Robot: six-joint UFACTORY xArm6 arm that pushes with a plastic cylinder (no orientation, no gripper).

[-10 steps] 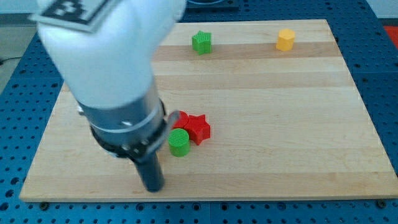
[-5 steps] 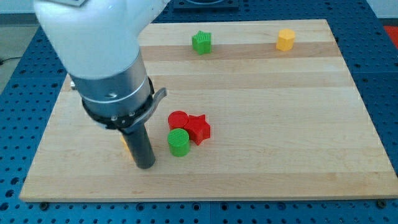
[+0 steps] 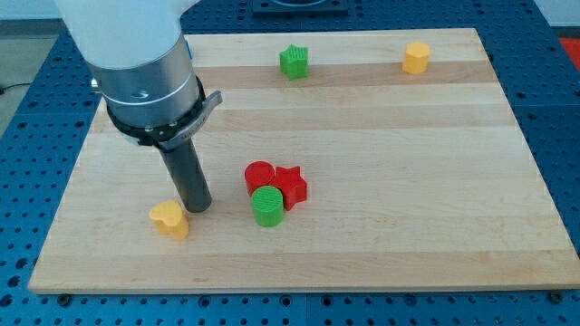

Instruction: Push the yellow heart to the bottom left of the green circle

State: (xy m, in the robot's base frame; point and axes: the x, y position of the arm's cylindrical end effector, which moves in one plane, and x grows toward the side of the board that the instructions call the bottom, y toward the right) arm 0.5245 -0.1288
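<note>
The yellow heart [image 3: 169, 219] lies near the board's bottom left. The green circle [image 3: 267, 206] stands right of it, touching a red circle [image 3: 260, 175] and a red star [image 3: 291, 185] just above it. My tip [image 3: 199, 207] rests on the board just above and right of the yellow heart, close to it, and left of the green circle with a gap between them. The rod rises up into the arm's grey and white body [image 3: 145, 63].
A green star [image 3: 294, 62] lies near the board's top edge at the middle. A yellow hexagon [image 3: 416, 57] lies at the top right. The wooden board [image 3: 408, 181] sits on a blue perforated table.
My tip and arm have moved away from the board's near edge and to the view's left, uncovering the yellow heart. The green circle shifted slightly right, staying against the red blocks.
</note>
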